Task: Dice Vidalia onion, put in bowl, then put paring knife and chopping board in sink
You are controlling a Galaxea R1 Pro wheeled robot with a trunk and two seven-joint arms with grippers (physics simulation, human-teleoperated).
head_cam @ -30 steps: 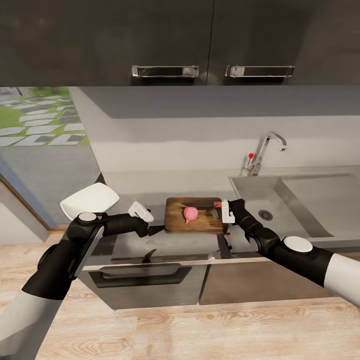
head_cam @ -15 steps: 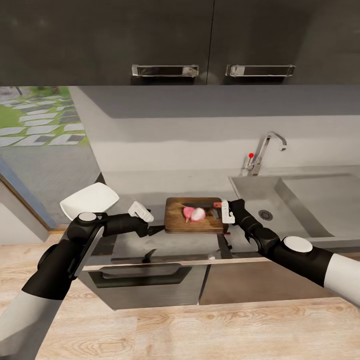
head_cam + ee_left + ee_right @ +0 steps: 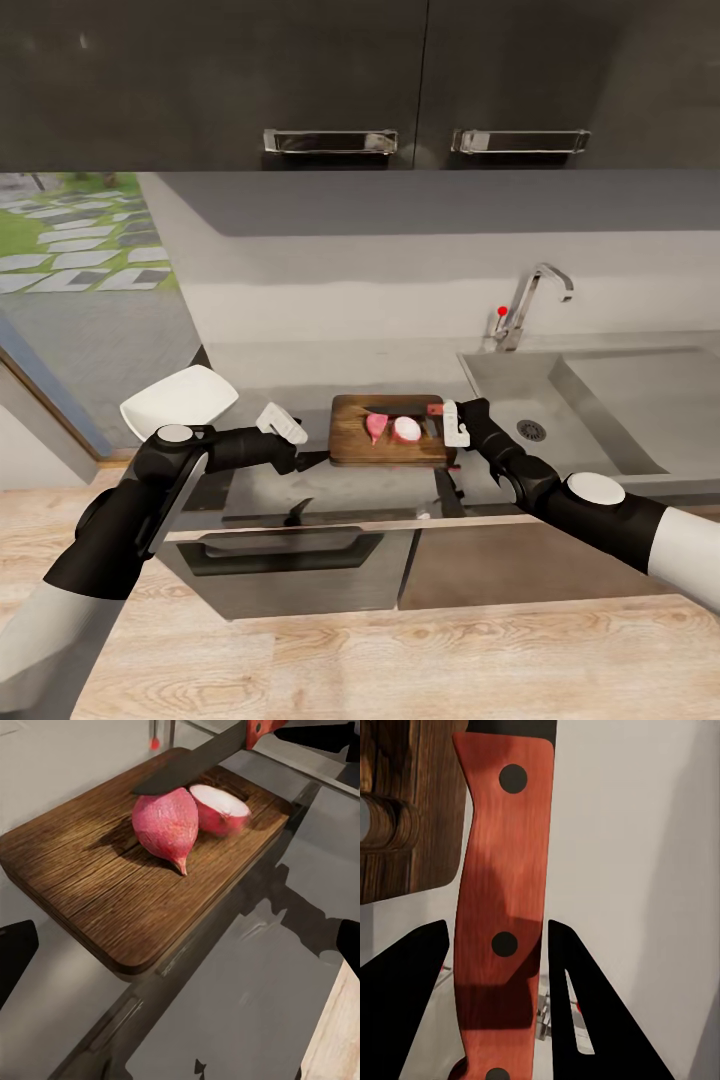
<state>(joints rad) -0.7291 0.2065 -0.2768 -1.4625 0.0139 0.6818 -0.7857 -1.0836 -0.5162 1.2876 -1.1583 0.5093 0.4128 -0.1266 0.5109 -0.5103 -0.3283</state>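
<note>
The Vidalia onion lies in two halves on the brown chopping board [image 3: 350, 446]: a pink-skinned half [image 3: 377, 427] [image 3: 166, 825] and a half showing its white cut face [image 3: 406, 429] [image 3: 220, 808]. The paring knife [image 3: 385, 409] hangs over them, its dark blade [image 3: 195, 765] just above the pink half. My right gripper [image 3: 452, 425] [image 3: 502, 1005] is shut on its reddish handle [image 3: 502, 900] at the board's right edge. My left gripper [image 3: 283, 423] [image 3: 181, 949] stands open beside the board's left end, with nothing in it. The white bowl [image 3: 180, 398] sits at the countertop's [image 3: 270, 490] left end.
The steel sink [image 3: 500, 380] with its drainboard [image 3: 650, 390] and chrome tap [image 3: 530, 300] lies right of the board. Dark wall cabinets [image 3: 400, 80] hang overhead. An oven front [image 3: 290, 560] sits under the counter, wooden floor [image 3: 400, 660] below.
The whole onion has come apart into two halves; the right half has rolled away to the right, white face up. Both arms and the knife have hardly moved.
</note>
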